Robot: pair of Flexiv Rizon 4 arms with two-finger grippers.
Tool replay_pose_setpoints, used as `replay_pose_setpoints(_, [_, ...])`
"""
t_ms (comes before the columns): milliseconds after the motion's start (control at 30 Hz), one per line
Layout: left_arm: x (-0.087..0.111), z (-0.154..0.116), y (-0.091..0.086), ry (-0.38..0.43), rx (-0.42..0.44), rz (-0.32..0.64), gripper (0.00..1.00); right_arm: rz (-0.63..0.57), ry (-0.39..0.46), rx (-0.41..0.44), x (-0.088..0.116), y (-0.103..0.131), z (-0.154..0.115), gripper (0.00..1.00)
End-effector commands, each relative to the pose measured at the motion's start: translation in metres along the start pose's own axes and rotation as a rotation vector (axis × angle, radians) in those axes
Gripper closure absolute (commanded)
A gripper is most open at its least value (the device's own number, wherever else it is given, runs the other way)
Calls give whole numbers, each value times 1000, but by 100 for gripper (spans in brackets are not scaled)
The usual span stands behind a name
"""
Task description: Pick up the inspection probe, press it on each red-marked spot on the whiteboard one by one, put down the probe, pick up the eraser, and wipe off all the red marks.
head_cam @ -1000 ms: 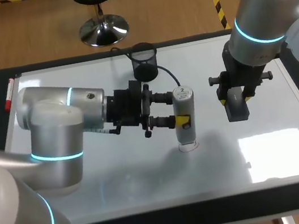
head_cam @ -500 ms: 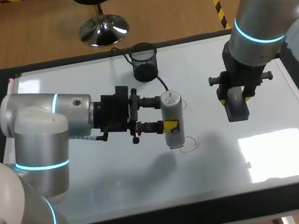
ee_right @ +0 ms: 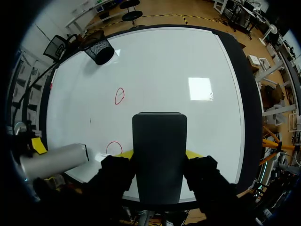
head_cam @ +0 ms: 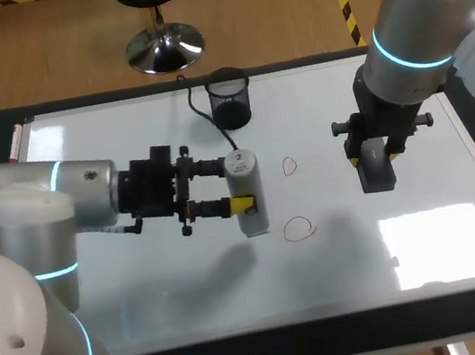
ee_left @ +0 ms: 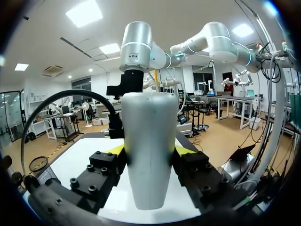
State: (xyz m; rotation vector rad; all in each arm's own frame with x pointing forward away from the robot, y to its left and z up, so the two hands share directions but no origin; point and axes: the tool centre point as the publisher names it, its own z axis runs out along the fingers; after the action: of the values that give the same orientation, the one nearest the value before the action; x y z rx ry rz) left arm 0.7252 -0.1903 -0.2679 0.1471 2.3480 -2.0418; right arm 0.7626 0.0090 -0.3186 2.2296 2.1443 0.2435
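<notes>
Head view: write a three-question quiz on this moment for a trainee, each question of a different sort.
1. True or false: the left arm's jaws are shut on the inspection probe.
2. How many red marks show on the whiteboard? A one, B two, C four.
3. Fill in: the right arm's jaws are shut on the ____.
Key: 1 true. 2 B. 3 eraser.
</notes>
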Motion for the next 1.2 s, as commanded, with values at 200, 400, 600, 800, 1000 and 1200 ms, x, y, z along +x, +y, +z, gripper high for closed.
replay_pose_setpoints(200, [3, -30, -2, 4, 10, 11, 100, -1, 2, 0, -1, 0, -1, 100])
replay_pose_setpoints(400, [14, -43, 2, -22, 15, 0, 100, -1, 2, 0, -1, 0, -1, 100])
replay_pose_setpoints(600, [29, -57, 2, -52, 17, -9, 100, -1, 2, 0, -1, 0, -1, 100])
replay_pose_setpoints(800, [41, -71, 3, -76, 12, -17, 100, -1, 2, 0, -1, 0, -1, 100])
replay_pose_setpoints(1000, [46, -86, 3, -101, -5, -20, 100, -1, 2, 0, -1, 0, -1, 100])
replay_pose_setpoints(1200, [43, -101, 4, -120, -12, -8, 100, -1, 2, 0, -1, 0, -1, 100])
